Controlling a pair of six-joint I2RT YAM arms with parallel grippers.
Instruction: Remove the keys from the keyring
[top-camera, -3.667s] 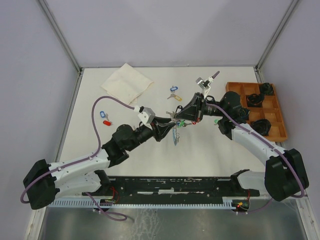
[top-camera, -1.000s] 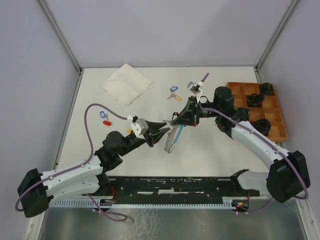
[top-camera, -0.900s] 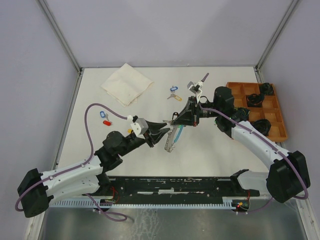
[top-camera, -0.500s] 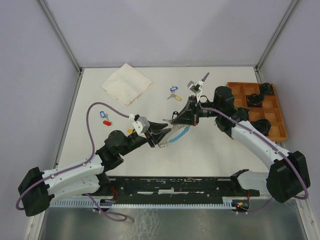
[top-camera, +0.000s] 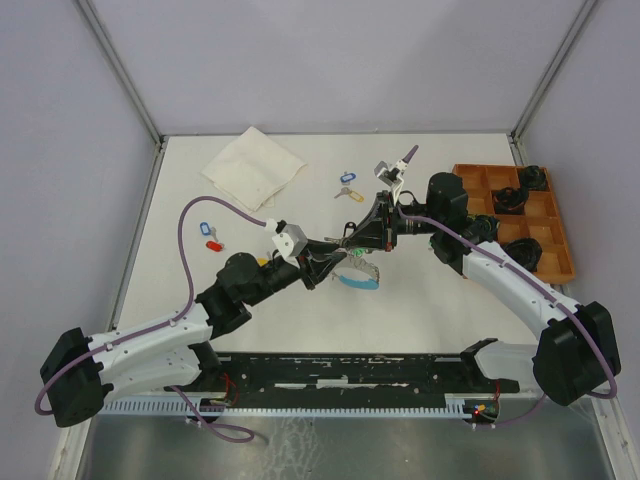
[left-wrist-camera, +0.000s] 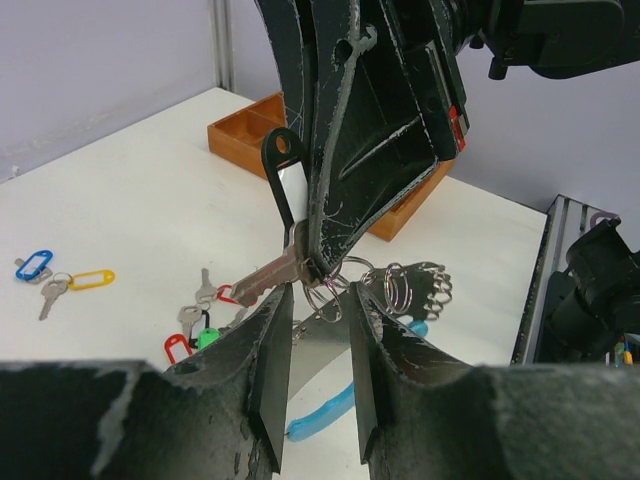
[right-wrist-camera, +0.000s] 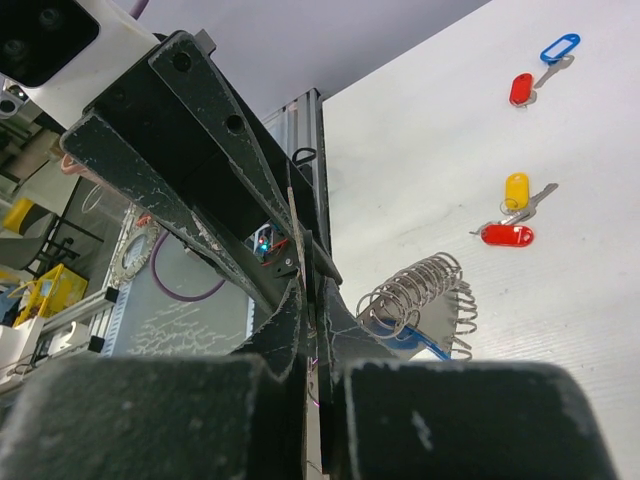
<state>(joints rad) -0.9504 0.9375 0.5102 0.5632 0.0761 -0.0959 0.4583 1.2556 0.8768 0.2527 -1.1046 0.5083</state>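
Table: the white table (top-camera: 420, 320) carried everything, with both arms reaching in from its near edge.
Tray: an orange-brown wooden compartment tray (top-camera: 468, 178) sat at the right edge, with black objects in several compartments.
Cloth: a cream folded cloth (top-camera: 253, 166) lay at the far left, well apart from both grippers.
Right gripper: the black right gripper (left-wrist-camera: 322, 262) was pressed together over mid-table, pinching the keyring at a cluster of small wire rings.
Left gripper: the black left gripper (left-wrist-camera: 322, 296) stood partly spread just below that pinch, its tips on either side of the hanging rings. Whether they touched the rings could not be told.
Keyring: the keyring (top-camera: 354, 281) was a springy coil of silvery wire joined to a curved light-blue band (left-wrist-camera: 320, 415). It hung from the right gripper's tip, with the coil bunched just beside it and the band trailing down between the left gripper's fingers (left-wrist-camera: 268, 370). Whether its lower end rested on the table could not be told.
Held key: a silver metal key (left-wrist-camera: 268, 282) with an oblong black plastic tag (left-wrist-camera: 285, 185) stuck out at the same pinch, its tag standing up against the right gripper.
Loose keys: other small silver keys (left-wrist-camera: 203, 290) lay on the table off the coil. They carried a blue tag (top-camera: 347, 178) and a yellow tag (top-camera: 356, 197) at the far middle, a blue tag and a red tag (top-camera: 213, 244) at the left, and red and green tags near the grippers.
Writing: the white slip in the black tag's window was too washed out to read.
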